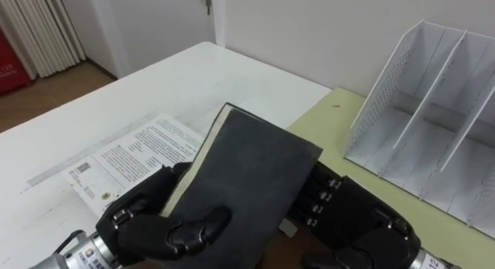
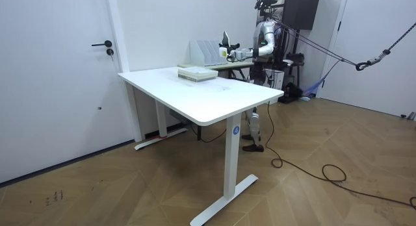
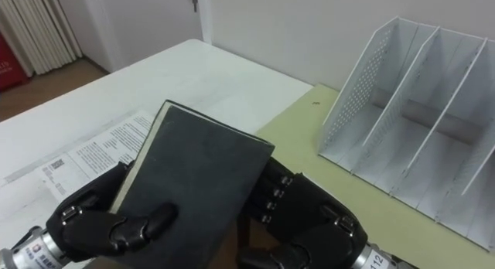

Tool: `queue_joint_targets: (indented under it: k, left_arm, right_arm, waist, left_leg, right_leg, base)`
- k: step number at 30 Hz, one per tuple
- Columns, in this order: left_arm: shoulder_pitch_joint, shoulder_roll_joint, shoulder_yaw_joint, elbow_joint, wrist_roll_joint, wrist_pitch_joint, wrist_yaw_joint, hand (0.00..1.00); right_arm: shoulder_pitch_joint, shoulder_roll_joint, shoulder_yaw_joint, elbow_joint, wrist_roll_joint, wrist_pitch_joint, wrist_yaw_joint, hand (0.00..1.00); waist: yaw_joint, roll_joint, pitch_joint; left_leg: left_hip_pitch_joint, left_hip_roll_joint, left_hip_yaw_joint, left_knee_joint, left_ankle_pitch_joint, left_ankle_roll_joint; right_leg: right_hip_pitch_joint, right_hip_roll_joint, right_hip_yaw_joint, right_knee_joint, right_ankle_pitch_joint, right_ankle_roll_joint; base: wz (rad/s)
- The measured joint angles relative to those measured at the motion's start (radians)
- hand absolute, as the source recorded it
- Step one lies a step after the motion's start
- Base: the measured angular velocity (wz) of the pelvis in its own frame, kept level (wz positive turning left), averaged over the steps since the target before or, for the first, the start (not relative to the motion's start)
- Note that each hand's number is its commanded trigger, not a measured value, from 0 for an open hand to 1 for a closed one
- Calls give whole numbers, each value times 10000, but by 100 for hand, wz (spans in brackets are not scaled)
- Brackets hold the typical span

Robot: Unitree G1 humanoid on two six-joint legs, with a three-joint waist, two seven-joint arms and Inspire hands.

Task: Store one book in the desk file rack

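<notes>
I hold a dark hardcover book (image 1: 247, 176) tilted up in front of me, over the seam between two desks. My left hand (image 1: 166, 226) is shut on its lower left edge, thumb across the cover. My right hand (image 1: 363, 223) lies against the book's right side, partly behind it. The white perforated file rack (image 1: 433, 122) stands to the right of the book on the yellow-green desk (image 1: 332, 122), its slots bare. In the room view the book (image 2: 225, 39) is raised just beside the rack (image 2: 207, 52).
A book with a printed white cover lies on the white table (image 1: 155, 83) just beyond my left hand. In the room view a flat stack of books (image 2: 197, 73) rests on that table's far end. A white wall rises behind the rack.
</notes>
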Motion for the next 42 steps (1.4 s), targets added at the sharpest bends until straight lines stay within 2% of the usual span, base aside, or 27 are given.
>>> queue_joint_targets:
  k: [5,10,13,21,28,29,30,36,42]
  left_arm:
    - [-5,255,-1,-1,-12,0,-128,100]
    - [-131,368,-468,-82,15,75,-456,100]
    - [-133,413,-487,-218,39,150,-550,100]
    - [-132,416,-498,-210,27,372,-697,100]
    - [-132,416,-499,-131,47,400,-786,100]
    - [-132,416,-499,-97,46,400,-812,55]
    - [-132,416,-499,-87,47,401,-816,0]
    - [-124,416,-497,26,158,405,-796,0]
    - [-111,413,-496,197,663,411,-510,0]
  right_arm:
    - [0,-220,-4,10,8,0,-21,100]
    - [-26,-241,110,10,7,0,-61,100]
    - [-79,-240,181,10,12,-2,-80,100]
    - [-100,-224,228,19,45,-4,-80,100]
    - [-100,-224,299,85,46,-4,-79,100]
    - [-100,-224,319,97,46,-4,-79,100]
    - [-100,-224,329,108,46,-4,-79,100]
    - [-101,-275,322,121,19,0,-79,100]
    - [-104,-389,332,119,-18,12,-75,100]
  waist:
    - [-1,-40,-23]
    - [27,-48,-26]
    - [23,-39,-22]
    - [20,31,10]
    - [22,137,-48]
    - [20,151,-54]
    - [20,157,-55]
    - [29,143,-53]
    - [31,-31,-13]
  left_leg:
    - [4,1,-2,17,0,0]
    - [8,1,-5,10,1,0]
    - [14,8,-6,9,0,0]
    - [-4,9,-6,-20,-1,-1]
    - [1,9,-6,-18,-1,-1]
    - [1,10,-6,-20,-1,-1]
    - [1,10,-6,-20,-1,-1]
    - [2,9,-5,-35,-1,0]
    - [8,12,4,-21,1,-1]
  right_leg:
    - [3,-7,-14,-11,-1,1]
    - [4,-7,-23,-7,-1,1]
    - [5,-5,-9,-7,0,0]
    - [4,2,33,0,1,-2]
    - [7,4,34,0,2,-3]
    - [7,4,33,0,2,-3]
    - [7,4,32,1,2,-4]
    - [1,-4,22,7,2,-3]
    - [-24,2,42,7,1,-3]
  base:
    - [0]
    - [0]
    - [0]
    - [0]
    - [0]
    - [0]
    - [0]
    - [0]
    - [0]
